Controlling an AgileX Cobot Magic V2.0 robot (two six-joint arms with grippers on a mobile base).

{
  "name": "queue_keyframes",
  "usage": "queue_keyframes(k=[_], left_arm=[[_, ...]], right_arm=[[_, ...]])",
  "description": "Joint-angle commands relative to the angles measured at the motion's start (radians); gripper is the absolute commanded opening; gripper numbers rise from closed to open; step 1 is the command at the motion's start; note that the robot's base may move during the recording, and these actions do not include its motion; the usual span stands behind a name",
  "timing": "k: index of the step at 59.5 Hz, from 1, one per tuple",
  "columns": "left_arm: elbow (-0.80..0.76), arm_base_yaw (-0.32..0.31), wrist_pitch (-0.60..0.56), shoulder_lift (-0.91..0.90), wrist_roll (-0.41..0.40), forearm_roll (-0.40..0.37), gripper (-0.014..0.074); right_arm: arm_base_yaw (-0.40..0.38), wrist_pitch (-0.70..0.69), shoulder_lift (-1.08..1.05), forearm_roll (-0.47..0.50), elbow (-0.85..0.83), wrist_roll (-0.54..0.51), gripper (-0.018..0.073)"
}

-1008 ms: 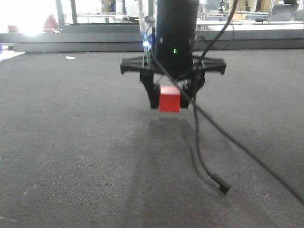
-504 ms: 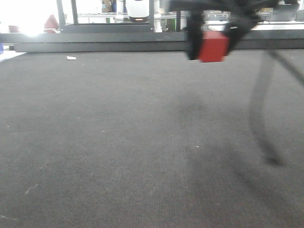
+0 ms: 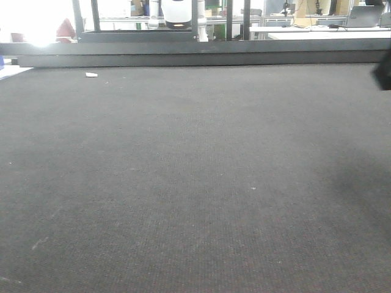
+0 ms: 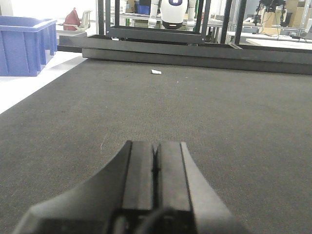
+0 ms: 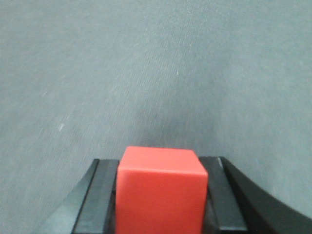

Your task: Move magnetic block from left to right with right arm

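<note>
Well to the left of the small white scrap of paper, in the left wrist view only: a blue plastic crate just off the edge of the dark grey woven mat. Nearer the lens than the scrap and roughly in line with it: the black left gripper, pads pressed together on nothing, idle and low over the mat. In the front view, the scrap at the far left of the mat, then bare weave, then, well to the right of the scrap at the frame edge, only a dark blurred shape, probably part of the right arm; no red anywhere there. Found in the right wrist view alone: the small bright red magnetic cube, clamped squarely in the black right gripper, fingers flat against its two side faces, top face tilted. Sits in the right hand already, so nothing to reach for, and no long axis to mind on a cube. Turns instead on the way down: mat below the fingers, somewhere well right of the scrap. Looks clear of the mat, yet cannot tell by how much, with cube and mat side-on in no view and no scrap in the right wrist view to fix the spot. Judged as mid-carry, release not yet made.
</note>
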Motion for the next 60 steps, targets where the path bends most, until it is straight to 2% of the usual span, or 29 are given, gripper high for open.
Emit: queue_keyframes(k=[1,17,32,60], left_arm=[[0.01,0.001,-0.09,-0.014,-0.004,0.0,-0.0116],[0.01,0.001,-0.09,-0.014,-0.004,0.0,-0.0116],[0.01,0.001,-0.09,-0.014,-0.004,0.0,-0.0116],[0.01,0.001,-0.09,-0.014,-0.004,0.0,-0.0116]], right_arm=[[-0.006,-0.081,-0.136,-0.007,0.036,-0.011,0.0152],[-0.005,-0.055,-0.494,-0.028,0.107,-0.03,0.0152],[-0.005,-0.059,-0.708,-0.05,0.107,-0.054,0.0152],[-0.005,-0.065,-0.753,-0.05,0.107,-0.054,0.0152]])
